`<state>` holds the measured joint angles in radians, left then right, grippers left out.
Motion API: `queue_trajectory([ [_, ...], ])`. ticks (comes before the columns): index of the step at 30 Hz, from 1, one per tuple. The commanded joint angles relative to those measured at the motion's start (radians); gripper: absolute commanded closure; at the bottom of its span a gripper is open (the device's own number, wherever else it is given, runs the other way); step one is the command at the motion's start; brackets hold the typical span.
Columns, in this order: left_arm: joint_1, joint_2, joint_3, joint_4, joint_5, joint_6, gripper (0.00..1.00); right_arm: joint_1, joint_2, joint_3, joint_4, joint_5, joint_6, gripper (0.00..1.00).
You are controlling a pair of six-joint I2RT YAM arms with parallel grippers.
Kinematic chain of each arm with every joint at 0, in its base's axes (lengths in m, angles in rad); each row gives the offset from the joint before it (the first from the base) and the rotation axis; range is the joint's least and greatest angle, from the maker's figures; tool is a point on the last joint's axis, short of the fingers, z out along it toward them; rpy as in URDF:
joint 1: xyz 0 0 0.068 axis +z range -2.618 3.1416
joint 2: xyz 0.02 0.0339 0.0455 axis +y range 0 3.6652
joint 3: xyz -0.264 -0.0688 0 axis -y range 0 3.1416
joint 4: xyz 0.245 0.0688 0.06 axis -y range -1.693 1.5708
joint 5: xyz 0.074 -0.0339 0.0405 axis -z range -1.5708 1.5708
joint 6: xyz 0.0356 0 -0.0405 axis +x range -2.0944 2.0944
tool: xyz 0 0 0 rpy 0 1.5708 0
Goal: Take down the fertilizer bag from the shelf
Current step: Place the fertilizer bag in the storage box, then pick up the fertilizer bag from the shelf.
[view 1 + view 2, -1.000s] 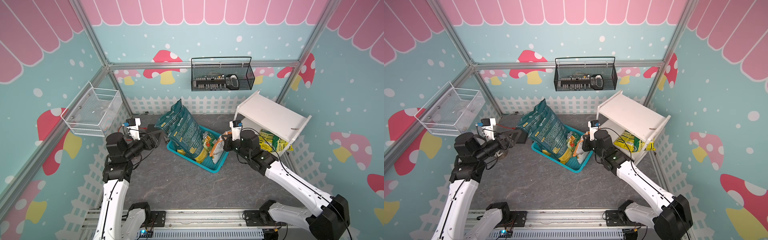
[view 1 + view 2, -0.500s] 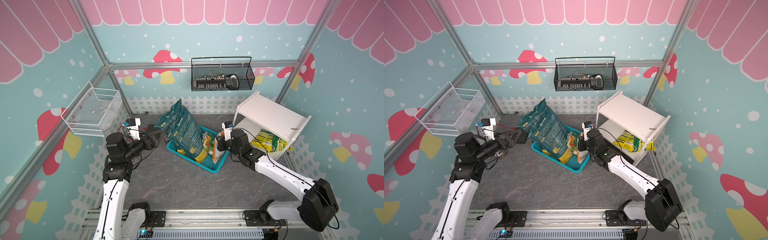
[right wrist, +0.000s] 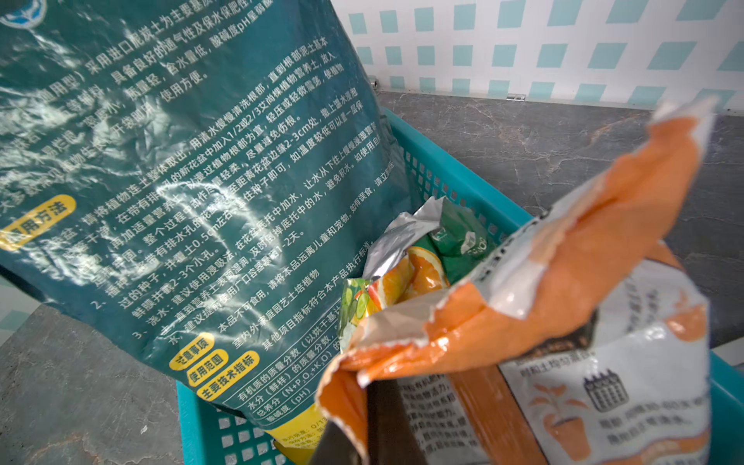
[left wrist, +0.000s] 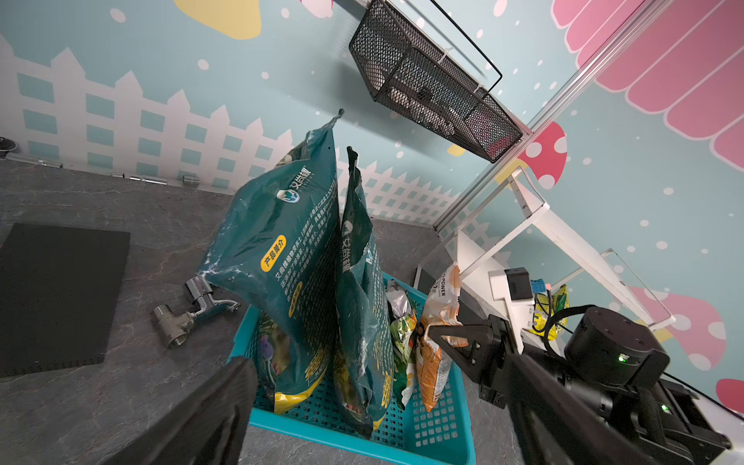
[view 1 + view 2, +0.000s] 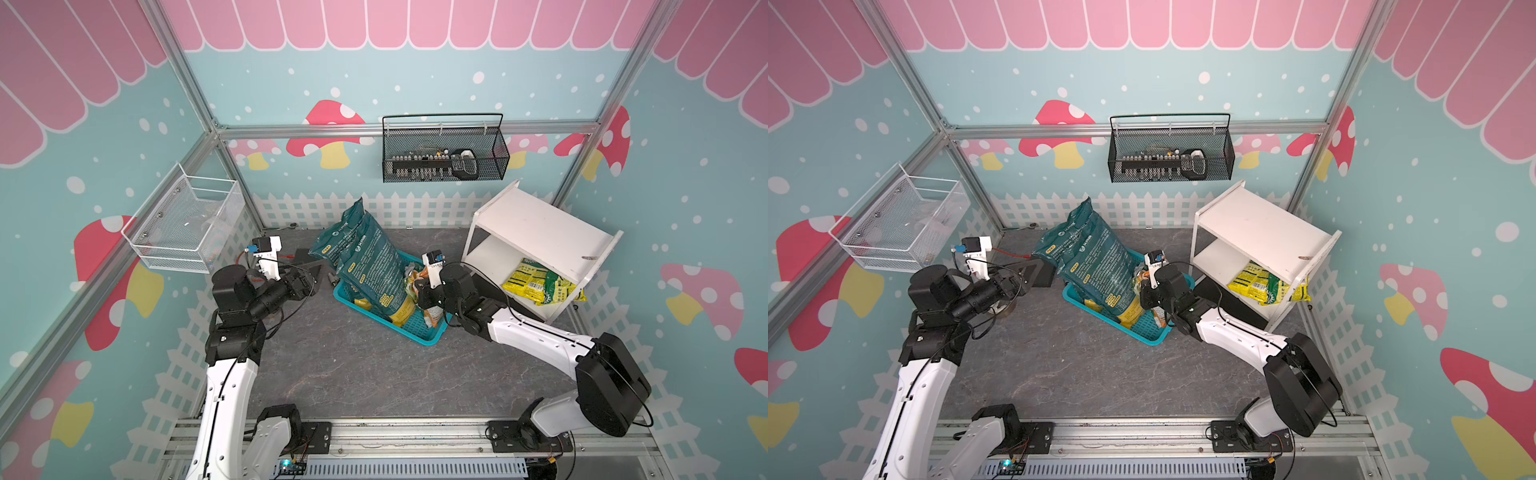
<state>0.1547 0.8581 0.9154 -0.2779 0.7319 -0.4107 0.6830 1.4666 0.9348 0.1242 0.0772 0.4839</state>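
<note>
The step in hand looks like the release: the right gripper (image 5: 420,286) sits low over the teal basket (image 5: 428,337), at the basket's end nearest the shelf (image 5: 540,224), with the orange-and-white fertilizer bag (image 3: 563,249) right at its fingers. The bag is off the shelf and stands inside the basket, beside a small foil packet and 2 tall dark green bags (image 5: 370,266) that fill the opposite end. In the right wrist view the bag's torn top flops across 1 dark finger, so I cannot tell whether the jaws are pinching the paper or have let it go. The left gripper (image 5: 311,272) hovers off the basket's far side with its jaws spread and nothing between them.

To finish well, I would spread the right jaws fully before lifting, then back out straight up and toward the shelf, so that the folded lip does not snag a finger and drag the bag over. The green bags lean, and a sideways nudge could tip them.

The fertilizer bag's long axis runs close to vertical, base down on the basket floor, torn mouth up and bent toward the right wrist camera, printed face turned to the basket's shelf-side wall. A yellow bag (image 5: 536,282) lies flat on the shelf's lower board, at its front edge.
</note>
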Motion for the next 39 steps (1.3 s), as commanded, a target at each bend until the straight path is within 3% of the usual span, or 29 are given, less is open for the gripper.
queue_trajectory([
  [1,-0.005,-0.012,0.026,-0.011,-0.007,0.027,0.01,0.001,0.027,0.056,-0.083,0.153,0.058,0.49],
  [3,-0.005,-0.013,0.026,-0.01,-0.009,0.027,0.01,-0.002,0.033,0.064,-0.106,0.185,0.065,0.37],
  [5,-0.005,-0.012,0.025,-0.011,-0.007,0.026,0.01,-0.002,0.025,0.058,-0.107,0.194,0.082,0.2],
  [6,-0.005,-0.013,0.025,-0.011,-0.008,0.027,0.01,-0.002,0.023,0.056,-0.107,0.194,0.086,0.06],
  [7,-0.005,-0.013,0.025,-0.01,-0.008,0.026,0.01,-0.003,0.017,0.057,-0.109,0.193,0.084,0.01],
  [14,-0.005,-0.013,0.025,-0.011,-0.007,0.026,0.01,-0.005,-0.21,-0.116,0.043,0.202,0.094,0.01],
  [18,-0.005,-0.013,0.025,-0.01,-0.008,0.026,0.01,-0.005,-0.318,-0.152,0.0,0.327,0.151,0.01],
  [21,-0.004,-0.012,0.025,-0.011,-0.008,0.027,0.0,-0.005,-0.362,-0.161,-0.083,0.459,0.27,0.01],
  [29,-0.005,-0.013,0.026,-0.011,-0.009,0.026,0.0,-0.004,-0.529,-0.249,-0.149,0.623,0.463,0.09],
  [33,-0.006,-0.013,0.025,-0.01,-0.01,0.027,0.01,-0.005,-0.617,-0.266,-0.15,0.658,0.418,0.16],
  [39,-0.004,-0.013,0.025,-0.012,-0.011,0.026,0.01,-0.005,-0.772,-0.339,-0.175,0.728,0.431,0.16],
])
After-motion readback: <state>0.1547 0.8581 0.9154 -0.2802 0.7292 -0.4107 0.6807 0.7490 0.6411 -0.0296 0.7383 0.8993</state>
